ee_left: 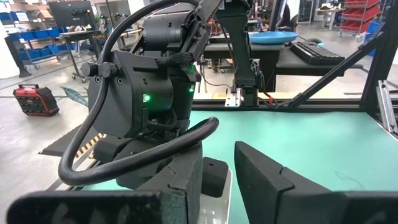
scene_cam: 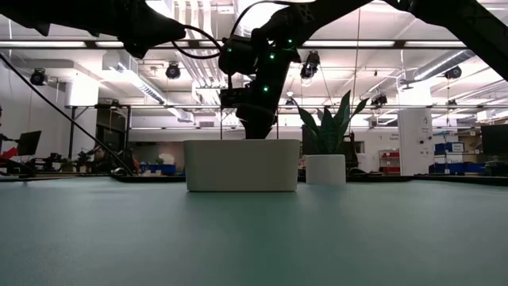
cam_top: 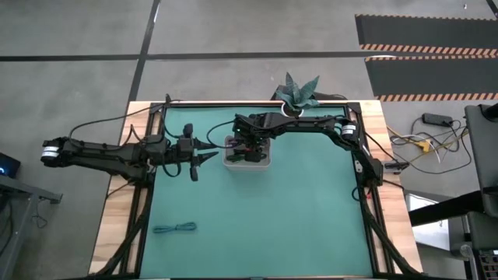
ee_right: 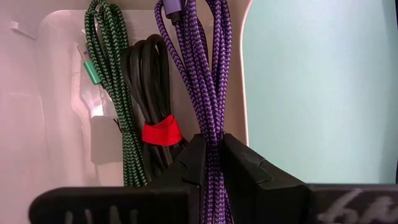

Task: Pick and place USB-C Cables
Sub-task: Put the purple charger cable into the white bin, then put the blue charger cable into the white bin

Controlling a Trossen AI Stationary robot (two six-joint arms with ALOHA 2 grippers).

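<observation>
The white tray (cam_top: 261,162) stands on the green mat, and it also shows in the low view (scene_cam: 242,165). My right gripper (ee_right: 213,155) reaches down into it and is shut on the purple cable (ee_right: 199,56). Beside that cable in the tray lie the dark green cable (ee_right: 115,93) and the black cable with a red band (ee_right: 155,106). The teal cable (cam_top: 174,228) lies flat on the mat near the table's near left corner. My left gripper (cam_top: 204,155) hovers open just left of the tray, touching nothing. My right gripper pinches the purple cable's bundled strands (ee_right: 213,134) between its two fingers (ee_right: 186,162), several strands together. It comes from above, pointing down into the tray. The rest of the bundle stretches along the tray's wall beside the black cable. Lifted or resting, I cannot tell.
A potted plant (cam_top: 299,93) in a white pot stands at the table's far edge behind the tray. A black frame (cam_top: 366,179) runs along the mat's sides. Yellow and black cords (cam_top: 424,144) lie off the table to the right. Open mat (cam_top: 296,218) spreads toward the near edge.
</observation>
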